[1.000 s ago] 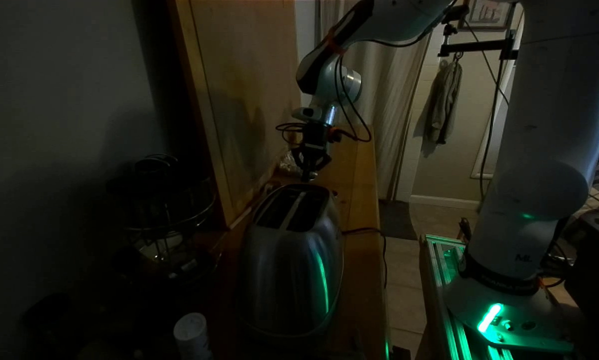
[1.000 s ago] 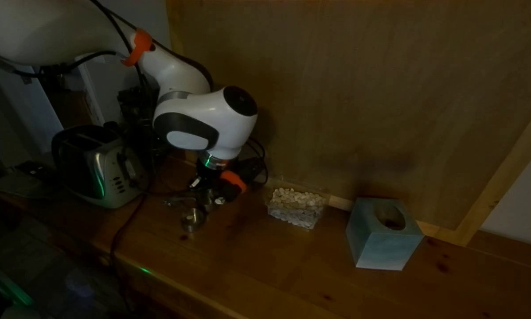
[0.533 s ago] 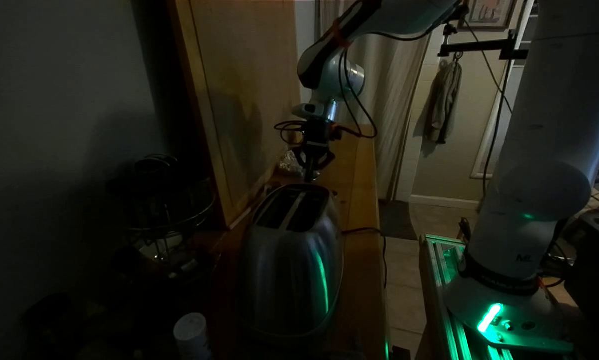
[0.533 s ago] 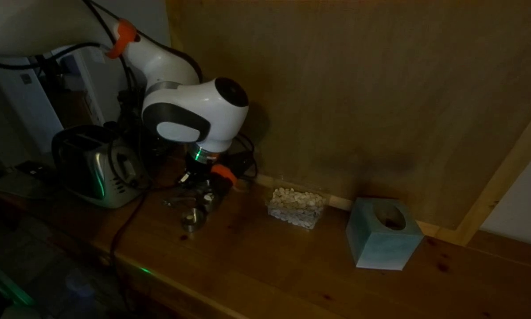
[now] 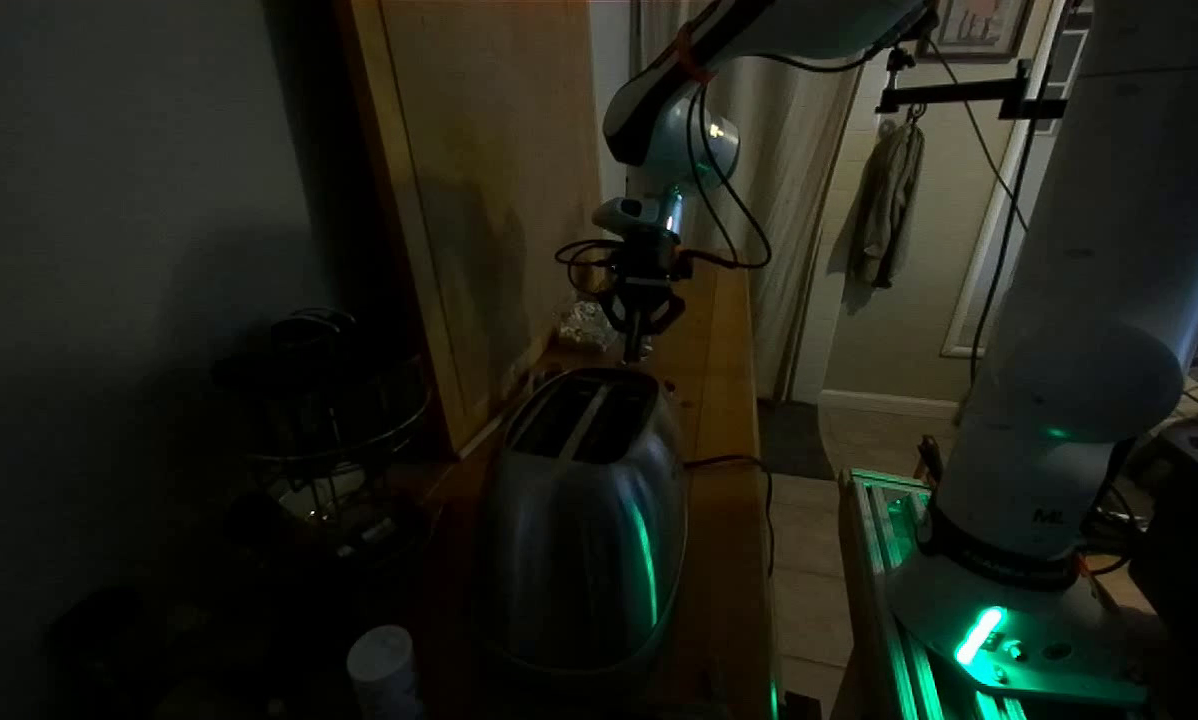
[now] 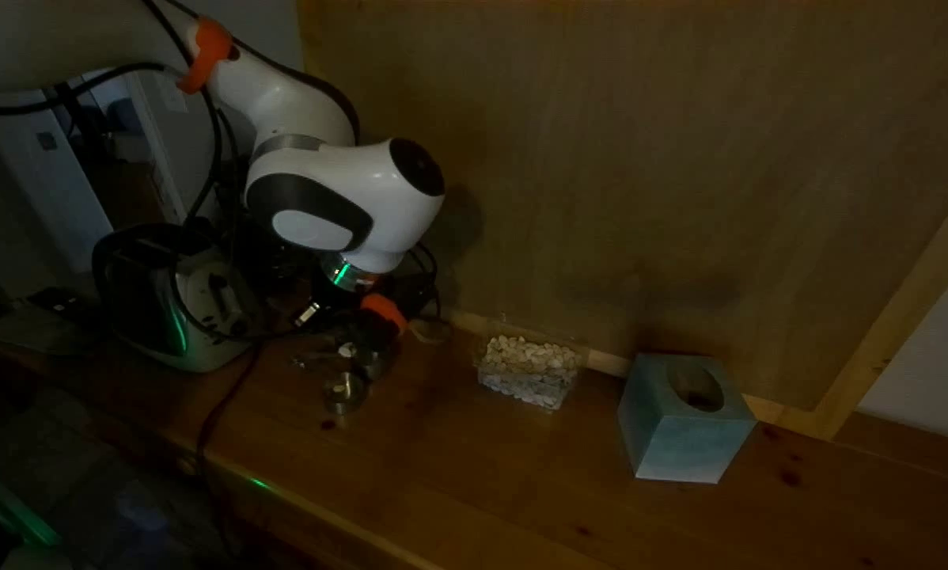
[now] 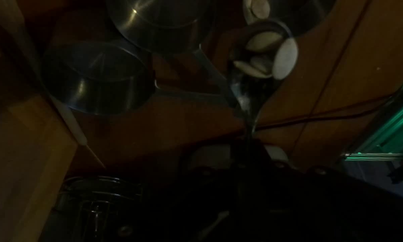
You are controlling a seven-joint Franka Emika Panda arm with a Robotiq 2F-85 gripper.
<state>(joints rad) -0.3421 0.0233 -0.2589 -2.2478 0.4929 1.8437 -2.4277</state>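
Carrying a load seemed to be the present step: the black robotic hand (image 5: 635,342) was clamped on a shiny metal spoon (image 7: 243,94), which hung above the brown wooden surface (image 6: 521,491), near a small round silver cup (image 6: 341,402). In the spoon lay pale flat pieces (image 7: 285,58), so the next move probably called for steadiness, without tilting. Compared with one second before, the hand stood farther from the clear plastic box (image 6: 524,388).

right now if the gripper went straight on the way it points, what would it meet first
The gripper points down, shut on a metal spoon, so the spoon would lead. It would probably meet the wooden countertop first, unless it clips a measuring cup handle close by; depth is unclear.
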